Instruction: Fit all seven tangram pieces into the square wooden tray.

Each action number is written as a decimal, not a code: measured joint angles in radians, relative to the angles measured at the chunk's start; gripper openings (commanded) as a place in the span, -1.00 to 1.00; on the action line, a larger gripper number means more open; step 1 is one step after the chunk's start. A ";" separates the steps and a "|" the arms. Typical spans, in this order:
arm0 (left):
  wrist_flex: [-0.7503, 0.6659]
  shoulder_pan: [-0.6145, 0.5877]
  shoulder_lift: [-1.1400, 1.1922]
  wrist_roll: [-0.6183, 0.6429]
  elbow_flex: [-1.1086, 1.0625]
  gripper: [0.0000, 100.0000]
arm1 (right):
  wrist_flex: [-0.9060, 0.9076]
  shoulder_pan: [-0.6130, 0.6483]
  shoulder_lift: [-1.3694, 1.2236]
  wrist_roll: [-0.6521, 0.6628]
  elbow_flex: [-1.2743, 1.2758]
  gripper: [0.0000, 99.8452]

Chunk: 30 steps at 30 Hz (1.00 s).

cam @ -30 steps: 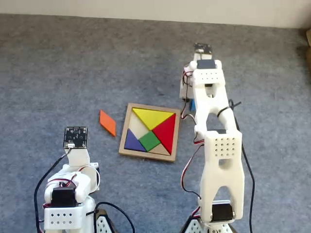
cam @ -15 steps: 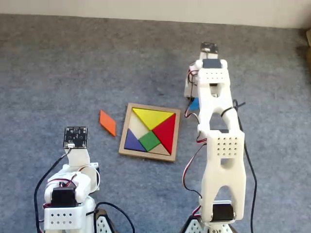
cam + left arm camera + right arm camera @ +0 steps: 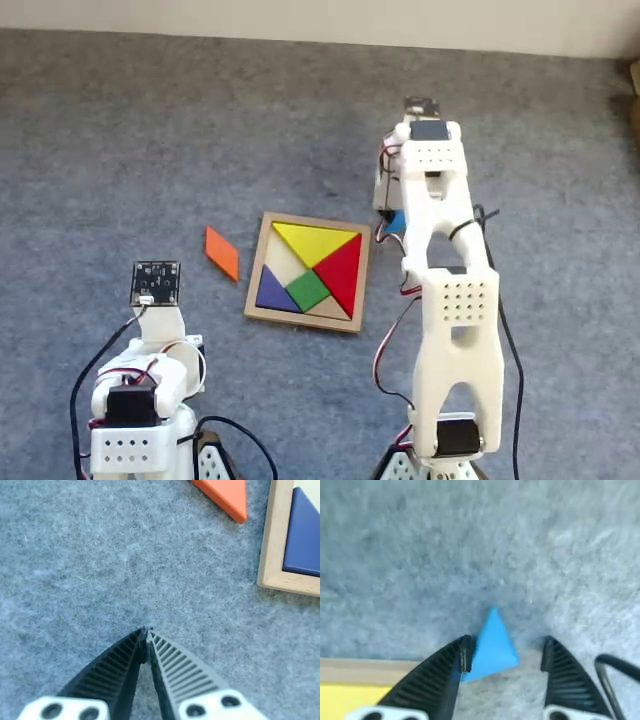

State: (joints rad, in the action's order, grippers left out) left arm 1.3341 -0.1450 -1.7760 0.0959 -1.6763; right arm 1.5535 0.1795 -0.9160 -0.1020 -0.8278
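From the high view the square wooden tray (image 3: 365, 275) lies on the grey tabletop (image 3: 150, 130), between the two arms; inside it sit a yellow triangle (image 3: 312, 243), a red triangle (image 3: 343, 272), a green square (image 3: 307, 290) and a dark blue triangle (image 3: 272, 290), with bare wood showing beside the green square; an orange parallelogram (image 3: 221, 252) lies flat on the tabletop just beside the tray, on the left arm's side, apart from its rim; the left arm (image 3: 140, 400) is folded back at the near edge, well apart from the tray; the right arm (image 3: 440, 250) stretches out past the tray's far right corner, and a light blue triangle (image 3: 396, 221) peeps out from beneath it, near that corner.

In the left wrist view the left claw (image 3: 146, 632) is clenched, its ribbed fingers meeting at the tips with nothing between them, above bare tabletop; the orange parallelogram (image 3: 225, 495) and the tray's rim (image 3: 272, 535) lie farther out, with the dark blue triangle (image 3: 305, 535) inside the rim.

In the right wrist view the right claw (image 3: 507, 650) is released and straddles the light blue triangle (image 3: 492, 645), which lies flat on the tabletop; one finger (image 3: 455, 665) meets the triangle's edge, the other stands apart from it; the tray's rim (image 3: 360, 665) and the yellow triangle (image 3: 350, 700) lie just beside that first finger.
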 measured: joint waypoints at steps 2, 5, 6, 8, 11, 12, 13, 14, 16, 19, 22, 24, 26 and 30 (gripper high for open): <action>0.000 0.000 0.000 0.000 0.000 -0.99 | 0.021 0.017 0.000 0.000 0.000 -0.51; 0.000 0.000 0.000 0.000 0.000 -0.99 | 0.031 0.031 0.000 -0.008 0.000 -0.51; 0.000 0.000 0.000 0.000 0.000 -0.99 | 0.031 0.029 0.000 -0.025 0.000 -0.51; 0.000 0.000 0.000 0.000 0.000 -0.99 | 0.031 0.028 0.000 -0.051 0.000 -0.51; 0.000 0.000 0.000 0.000 0.000 -0.99 | 0.031 0.029 0.000 -0.064 0.000 -0.51; 0.000 0.000 0.000 0.000 0.000 -0.99 | 0.031 0.029 0.000 -0.068 0.000 -0.51; 0.000 0.000 0.000 0.000 0.000 -0.99 | 0.031 0.031 0.000 -0.068 0.000 -0.51; 0.000 0.000 0.000 0.000 0.000 -0.99 | 0.031 0.031 0.000 -0.068 0.000 -0.51; 0.000 0.000 0.000 0.000 0.000 -0.99 | 0.031 0.029 0.000 -0.068 0.000 -0.51; 0.000 0.000 0.000 0.000 0.000 -0.99 | 0.031 0.029 0.000 -0.068 0.000 -0.51; 0.000 0.000 0.000 0.000 0.000 -0.99 | 0.031 0.029 0.000 -0.068 0.000 -0.60; 0.000 0.000 0.000 0.000 0.000 -0.99 | 0.031 0.029 0.000 -0.068 0.000 -0.67; 0.000 0.000 0.000 0.000 0.000 -0.99 | 0.031 0.028 0.000 -0.068 0.000 -0.68; 0.000 0.000 0.000 0.000 0.000 -0.99 | 0.031 0.025 0.000 -0.068 0.000 -0.69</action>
State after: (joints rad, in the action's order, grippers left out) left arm 1.3341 -0.1450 -1.7760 0.0959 -1.6763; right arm 1.5842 0.2041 -0.9160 -0.1695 -0.8278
